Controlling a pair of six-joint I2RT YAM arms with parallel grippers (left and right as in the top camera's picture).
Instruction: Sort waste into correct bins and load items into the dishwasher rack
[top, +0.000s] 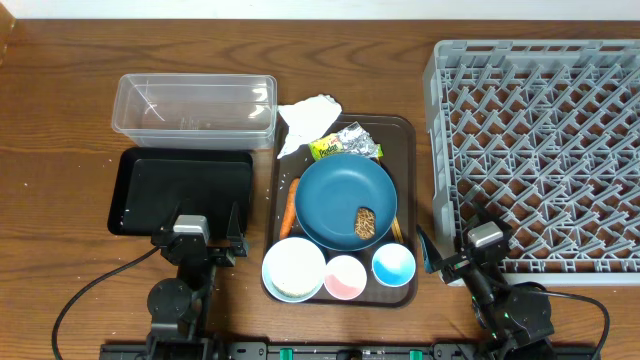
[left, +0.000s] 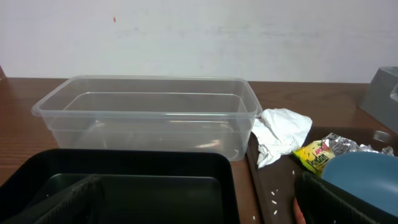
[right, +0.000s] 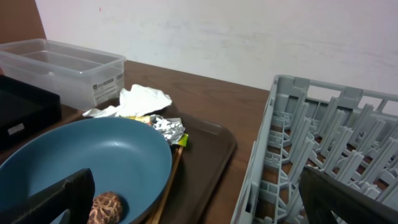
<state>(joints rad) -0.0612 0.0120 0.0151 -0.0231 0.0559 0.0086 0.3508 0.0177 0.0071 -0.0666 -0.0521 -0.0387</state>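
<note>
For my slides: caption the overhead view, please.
Loaded brown tray sits between the tub, black tray and rack, nothing sorted yet.

Bare wooden table (top: 60, 150) lies open left of the glossy black tray (top: 180, 190); the grey plastic crate (top: 434, 120) walls the right.

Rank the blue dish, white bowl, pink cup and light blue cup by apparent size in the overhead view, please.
1. blue dish
2. white bowl
3. pink cup and light blue cup, too alike to separate
</note>
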